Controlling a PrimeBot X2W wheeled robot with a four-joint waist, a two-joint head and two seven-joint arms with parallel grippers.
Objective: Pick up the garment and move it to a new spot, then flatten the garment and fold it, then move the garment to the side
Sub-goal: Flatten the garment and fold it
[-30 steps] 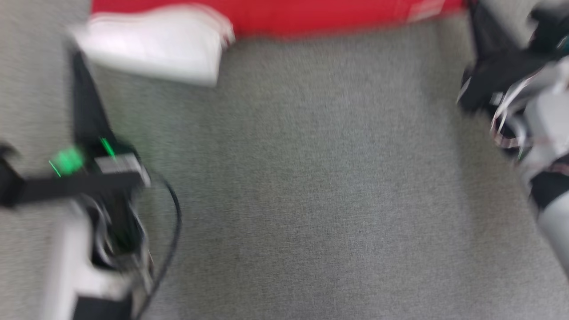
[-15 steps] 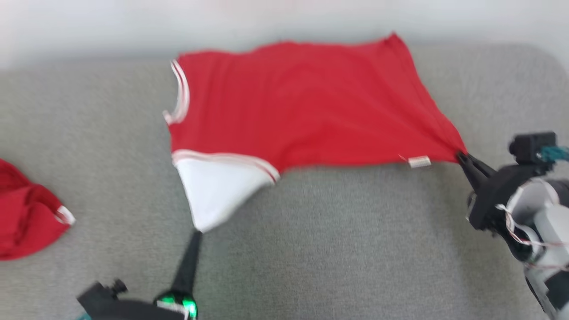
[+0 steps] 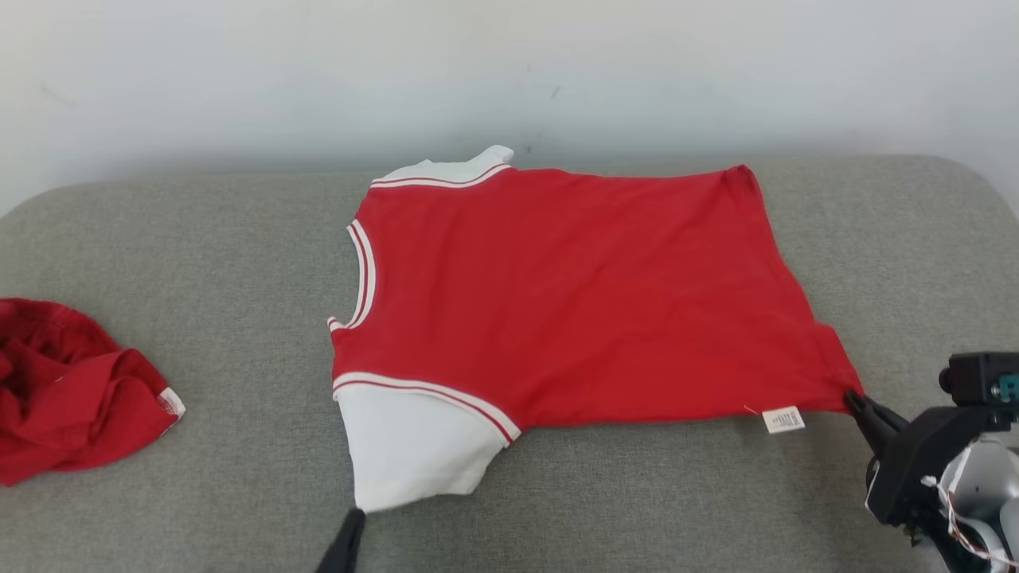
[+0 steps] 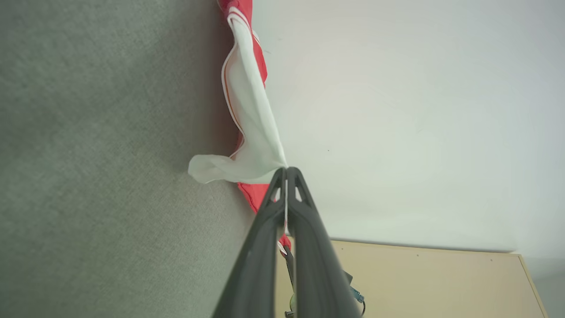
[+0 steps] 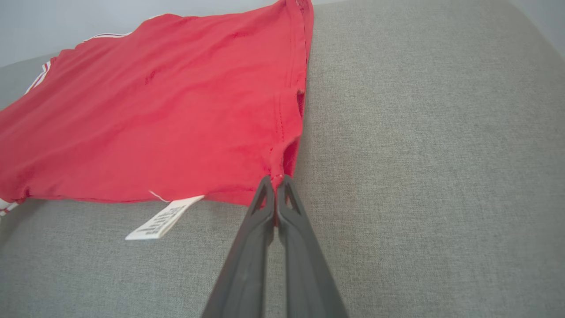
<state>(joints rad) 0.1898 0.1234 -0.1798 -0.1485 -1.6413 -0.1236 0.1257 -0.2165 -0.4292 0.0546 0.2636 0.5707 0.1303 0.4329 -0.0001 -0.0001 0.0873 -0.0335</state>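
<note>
The garment (image 3: 573, 294) is a red T-shirt with white sleeves and white-striped trim, spread flat across the grey cushioned surface (image 3: 239, 239), neck to the left. My left gripper (image 3: 356, 513) is shut on the tip of the near white sleeve (image 3: 414, 450); the left wrist view shows that sleeve (image 4: 251, 132) pinched at the left gripper (image 4: 287, 169). My right gripper (image 3: 852, 395) is shut on the near hem corner, close to the white care label (image 3: 783, 419). The right wrist view has the right gripper (image 5: 276, 178) clamped on the red hem (image 5: 282, 150).
A crumpled red cloth (image 3: 68, 390) lies at the left end of the surface. A pale wall (image 3: 509, 72) stands right behind the surface's far edge. Bare grey cushion stretches in front of the shirt and to its right (image 5: 419, 154).
The head camera has tilted up from the bare cushion to the whole shirt. Both grippers keep their hold on sleeve and hem, and the shirt now lies flatter.
</note>
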